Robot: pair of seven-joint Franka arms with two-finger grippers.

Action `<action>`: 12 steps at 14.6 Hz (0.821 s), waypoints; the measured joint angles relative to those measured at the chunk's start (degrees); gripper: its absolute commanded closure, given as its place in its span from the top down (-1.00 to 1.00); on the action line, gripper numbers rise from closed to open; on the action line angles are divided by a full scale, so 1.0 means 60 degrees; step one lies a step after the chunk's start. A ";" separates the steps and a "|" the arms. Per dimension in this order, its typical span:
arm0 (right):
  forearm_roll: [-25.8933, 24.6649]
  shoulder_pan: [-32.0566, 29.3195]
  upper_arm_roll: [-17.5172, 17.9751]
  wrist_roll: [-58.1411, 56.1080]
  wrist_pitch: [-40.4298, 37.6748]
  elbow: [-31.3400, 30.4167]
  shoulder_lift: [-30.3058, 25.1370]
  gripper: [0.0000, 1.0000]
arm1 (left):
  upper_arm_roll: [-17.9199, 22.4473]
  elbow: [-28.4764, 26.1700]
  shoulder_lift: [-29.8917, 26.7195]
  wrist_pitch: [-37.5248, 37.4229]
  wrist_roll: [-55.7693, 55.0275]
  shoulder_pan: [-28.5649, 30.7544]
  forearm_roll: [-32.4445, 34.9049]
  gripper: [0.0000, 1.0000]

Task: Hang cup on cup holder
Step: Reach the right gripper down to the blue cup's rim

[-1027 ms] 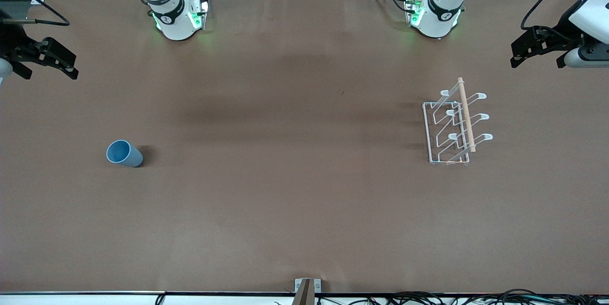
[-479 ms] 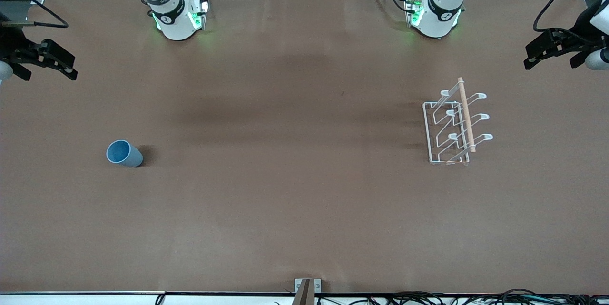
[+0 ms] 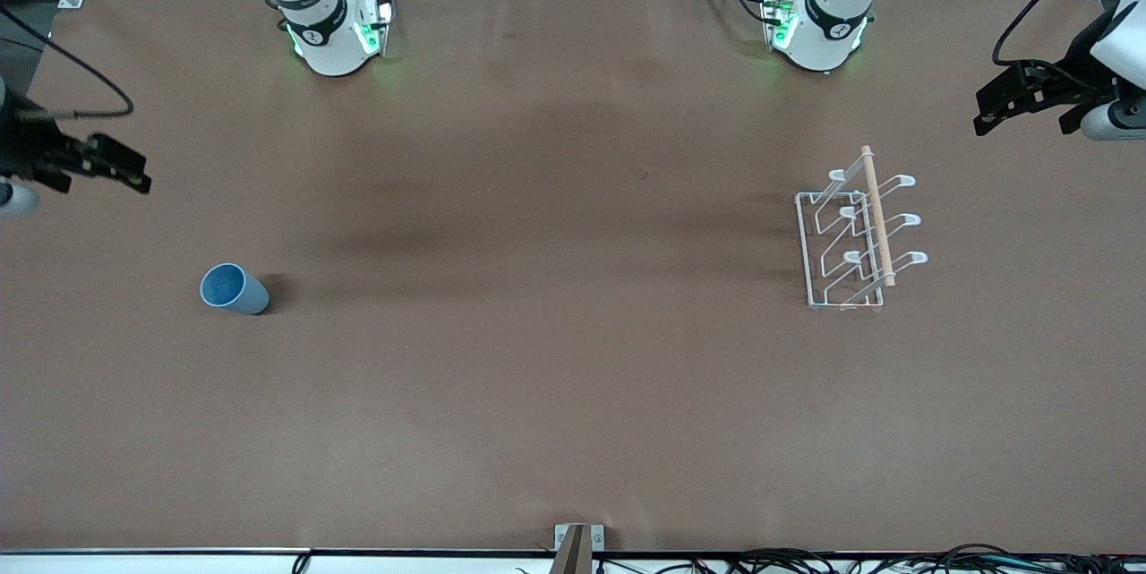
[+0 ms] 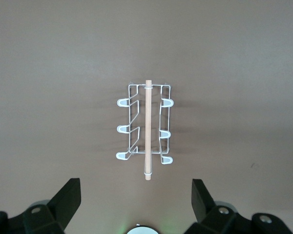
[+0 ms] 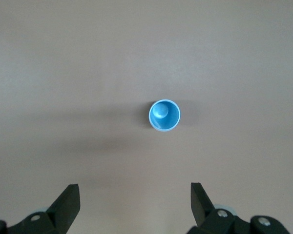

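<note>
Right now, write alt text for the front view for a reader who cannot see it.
A small blue cup stands upright on a brown table toward the right arm's end, and a white wire cup holder stands toward the left arm's end. The right gripper and left gripper hang over the table's ends, holding nothing.

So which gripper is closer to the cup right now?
Right. The right gripper hangs open near the cup at the right arm's end of the table; the left gripper hangs open at the left arm's end, near the cup holder.

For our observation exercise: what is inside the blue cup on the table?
The cup stands upright, mouth open, and the right wrist view looks straight in: only its bare blue bottom shows, nothing inside. Whatever lies under the cup is covered.
</note>
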 measured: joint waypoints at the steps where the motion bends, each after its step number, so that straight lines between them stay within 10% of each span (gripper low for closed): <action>1: 0.0000 -0.0079 -0.0002 -0.0004 0.0438 -0.0283 0.0218 1.00 | 0.0003 0.0001 0.0001 0.0000 0.0000 0.0004 0.0000 1.00; 12: 0.0001 -0.1312 -0.0037 -0.1222 0.3159 -0.1951 0.2320 0.99 | -0.0501 0.0010 0.0032 0.0000 -0.0013 -0.0030 -0.0001 1.00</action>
